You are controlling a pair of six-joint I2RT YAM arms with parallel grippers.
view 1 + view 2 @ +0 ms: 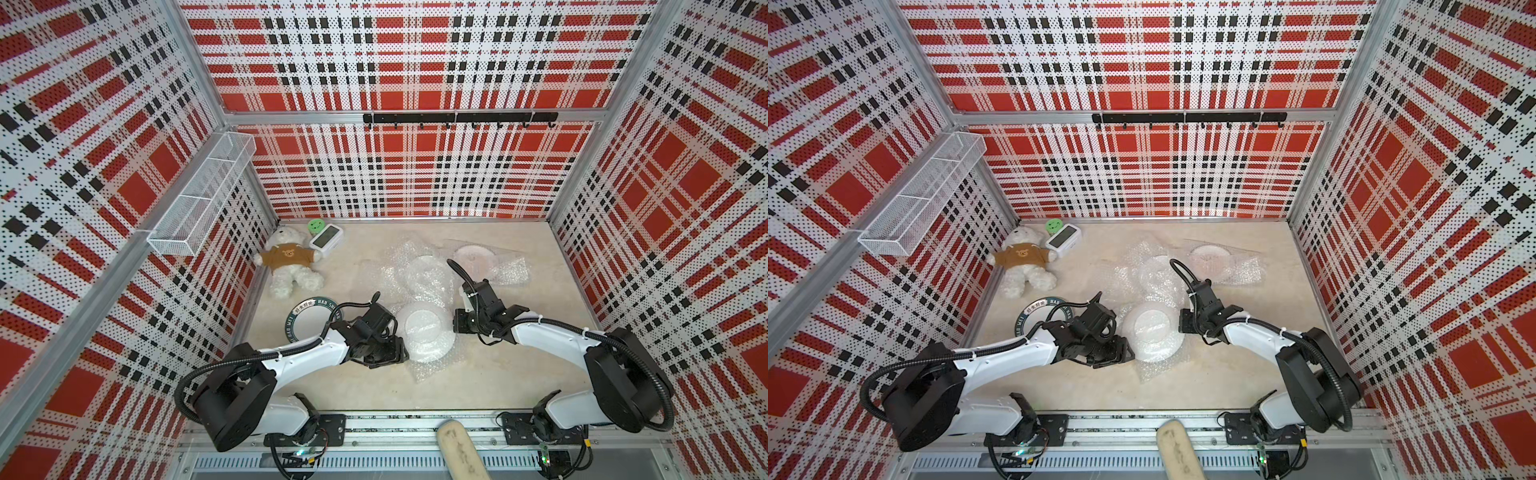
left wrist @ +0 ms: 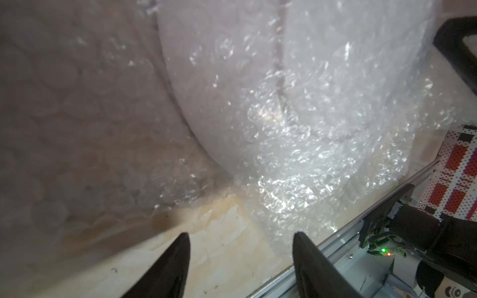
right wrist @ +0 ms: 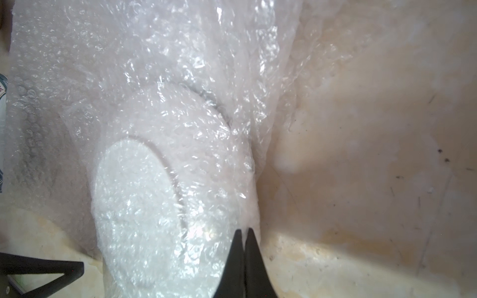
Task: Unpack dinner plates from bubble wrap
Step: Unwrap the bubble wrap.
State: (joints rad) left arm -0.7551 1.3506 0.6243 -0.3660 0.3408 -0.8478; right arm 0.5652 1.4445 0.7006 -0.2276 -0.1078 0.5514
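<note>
A dinner plate [image 1: 424, 332] [image 1: 1152, 330] lies in the middle of the table, wrapped in bubble wrap [image 1: 428, 365]. My left gripper [image 1: 397, 353] [image 2: 241, 237] is at its near-left edge, open with nothing between its fingers [image 2: 178, 255]; the wrap [image 2: 309, 129] lies just ahead of it. My right gripper [image 1: 456, 326] [image 3: 244, 232] is shut, its tips at the wrapped plate's [image 3: 144, 193] right rim. An unwrapped plate with a dark lettered rim [image 1: 307, 318] lies left, partly under my left arm. Two more wrapped plates [image 1: 428, 272] [image 1: 473, 254] lie further back.
A teddy bear [image 1: 291, 266], a white clock [image 1: 326, 241] and a small green object [image 1: 316, 226] sit at the back left. A wire basket [image 1: 203, 195] hangs on the left wall and a hook rail [image 1: 457, 118] on the back wall. A beige roll [image 1: 459, 451] pokes over the front rail.
</note>
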